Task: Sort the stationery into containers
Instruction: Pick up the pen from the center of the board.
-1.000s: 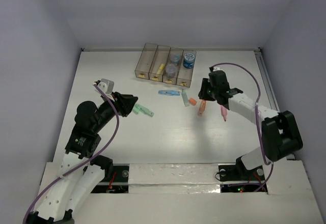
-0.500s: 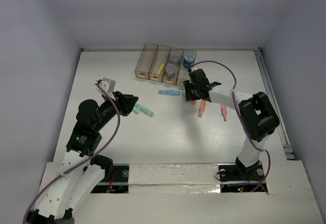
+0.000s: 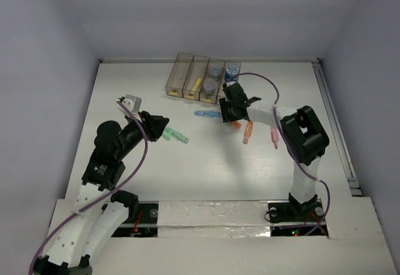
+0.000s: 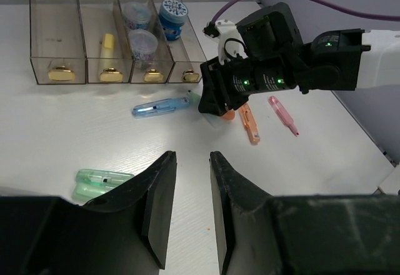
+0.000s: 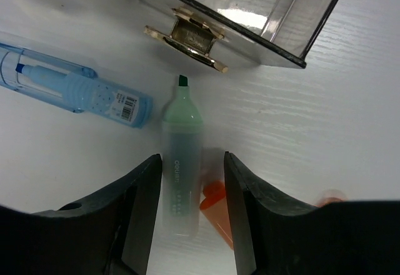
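1. Containers (image 3: 203, 81): four smoky bins are set in a row at the far side of the counter (image 3: 206, 169). A yellow stick (image 4: 107, 42) is held in the second from the left, two pale rolls (image 4: 142, 40) in the third, and a blue roll (image 4: 170, 14) in the fourth.
2. Green marker (image 5: 181, 175): laid flat on the counter, tip toward the labelled end of a bin and just short of it. A blue marker (image 5: 75, 87) lies just beside it, and an orange piece (image 5: 215, 206) lies against its rear end.
3. Right claw (image 5: 190, 162): lowered over the green marker with jaws parted and one finger on each side of the barrel. Nothing is gripped.
4. Left claw (image 4: 190, 159): held above the counter near a pair of green markers (image 4: 100, 183). The jaws are slightly apart and nothing lies between them.
5. Other loose items: an orange stick (image 4: 249, 124) and a pink stick (image 4: 282, 114), both on the counter to the right.
6. Step in hand, as judged: pick-up of the green marker by the right claw.
7. Next move, as judged: the jaws are to be closed squarely across the barrel, and the marker is then to be lifted clear of the orange piece and carried left to the left claw, to be handed over. Which bin it is meant for cannot be told.
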You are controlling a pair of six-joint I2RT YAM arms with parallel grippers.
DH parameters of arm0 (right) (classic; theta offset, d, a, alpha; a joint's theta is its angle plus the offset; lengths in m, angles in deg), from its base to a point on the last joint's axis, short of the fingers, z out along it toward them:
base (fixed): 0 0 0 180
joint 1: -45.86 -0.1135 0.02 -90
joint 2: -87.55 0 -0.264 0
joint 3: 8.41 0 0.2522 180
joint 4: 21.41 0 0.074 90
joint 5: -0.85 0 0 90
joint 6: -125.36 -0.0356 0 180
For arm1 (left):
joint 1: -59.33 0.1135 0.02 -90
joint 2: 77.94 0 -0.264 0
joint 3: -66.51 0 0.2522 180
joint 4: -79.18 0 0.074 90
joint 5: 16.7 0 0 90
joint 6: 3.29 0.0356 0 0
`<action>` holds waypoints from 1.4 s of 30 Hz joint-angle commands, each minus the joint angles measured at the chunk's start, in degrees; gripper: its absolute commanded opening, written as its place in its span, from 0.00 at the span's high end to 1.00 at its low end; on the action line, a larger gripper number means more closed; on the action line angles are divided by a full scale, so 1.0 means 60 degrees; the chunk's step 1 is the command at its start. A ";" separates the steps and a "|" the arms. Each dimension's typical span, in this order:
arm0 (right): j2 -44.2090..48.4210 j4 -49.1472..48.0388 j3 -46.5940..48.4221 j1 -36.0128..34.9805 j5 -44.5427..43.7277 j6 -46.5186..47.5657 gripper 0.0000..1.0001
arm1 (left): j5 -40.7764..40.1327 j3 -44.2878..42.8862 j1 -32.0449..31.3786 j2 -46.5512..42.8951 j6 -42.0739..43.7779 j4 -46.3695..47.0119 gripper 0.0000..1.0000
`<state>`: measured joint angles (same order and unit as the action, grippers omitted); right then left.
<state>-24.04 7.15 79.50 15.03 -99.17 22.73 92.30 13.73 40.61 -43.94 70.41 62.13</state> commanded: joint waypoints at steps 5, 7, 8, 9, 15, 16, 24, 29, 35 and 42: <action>-0.0254 0.0242 0.0532 -0.0047 -0.0058 0.0068 0.63 | 0.0011 -0.0424 0.0117 -0.0012 0.0094 0.0314 0.75; -0.0210 0.0256 0.0489 -0.0047 -0.0043 0.0009 0.74 | 0.0011 -0.0410 0.0117 0.0002 0.0094 0.0328 0.75; -0.0152 0.0286 0.0459 -0.0047 -0.0044 -0.0049 0.83 | 0.0011 -0.0410 0.0117 -0.0012 0.0094 0.0329 0.75; -0.0065 0.0315 0.0416 -0.0047 -0.0087 -0.0093 0.86 | 0.0011 -0.0395 0.0117 -0.0012 0.0094 0.0314 0.75; 0.1677 -0.0065 -0.0301 -0.0442 0.0073 -0.0547 0.91 | 0.0245 -0.0395 0.0117 0.0149 0.0050 0.0358 0.74; 0.1897 -0.0153 -0.0346 -0.0573 0.0219 -0.0635 0.91 | 0.0449 -0.0381 0.0117 0.0265 0.0064 0.0401 0.73; 0.2471 -0.2564 0.0107 -0.2593 0.1083 -0.2303 0.92 | 0.1081 -0.0410 0.0117 0.0939 0.0064 0.0402 0.63; 0.2207 -0.4354 0.0400 -0.3298 0.1056 -0.3372 0.92 | 0.0978 -0.0381 0.0117 0.1086 0.0094 0.0358 0.56; 0.2514 -0.5338 0.0240 -0.3578 0.0894 -0.3785 0.92 | 0.0583 -0.0425 0.0117 0.1145 0.0094 0.0226 0.56; 0.2793 -0.5734 0.0181 -0.3578 0.1054 -0.3916 0.92 | 0.0524 -0.0454 0.0117 0.1204 0.0094 0.0226 0.56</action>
<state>-10.31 -21.41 79.15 -6.10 -92.96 0.57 95.67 13.70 41.07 -36.69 70.39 62.11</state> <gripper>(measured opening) 0.325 0.437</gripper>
